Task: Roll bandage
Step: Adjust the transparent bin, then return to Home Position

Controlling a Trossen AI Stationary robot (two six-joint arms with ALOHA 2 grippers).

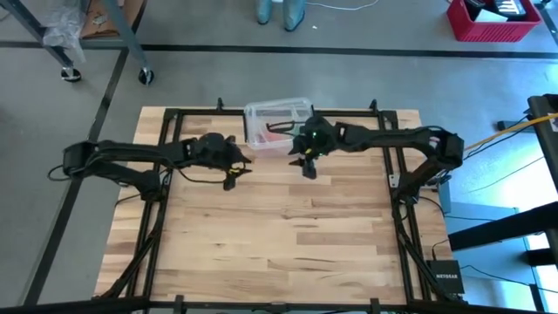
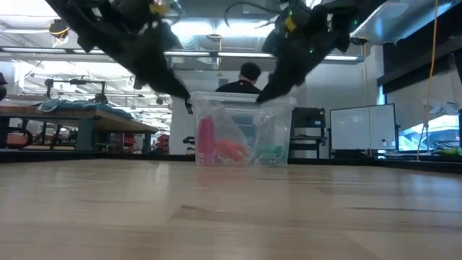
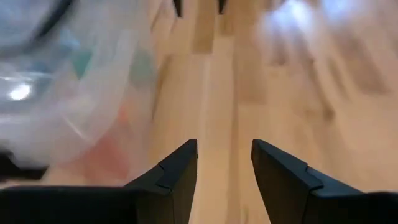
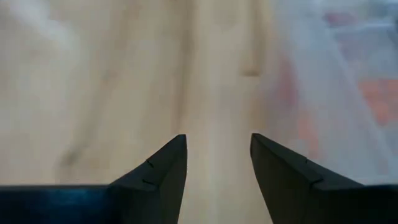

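Note:
A clear plastic box stands at the middle of the table's far edge. Through its wall I see pink, orange and green things; the green lump at its right end looks like the bandage. My left gripper hangs open above the wood, just left of and nearer than the box. In its wrist view only bare wood shows between the fingers of the left gripper. My right gripper hangs open at the box's near right corner. Its wrist view shows nothing between the fingers of the right gripper.
Black frame rails run along the table's left, right and far sides. The near half of the wooden table is bare wood. A person sits beyond the table behind the box. A red crate stands on the floor far right.

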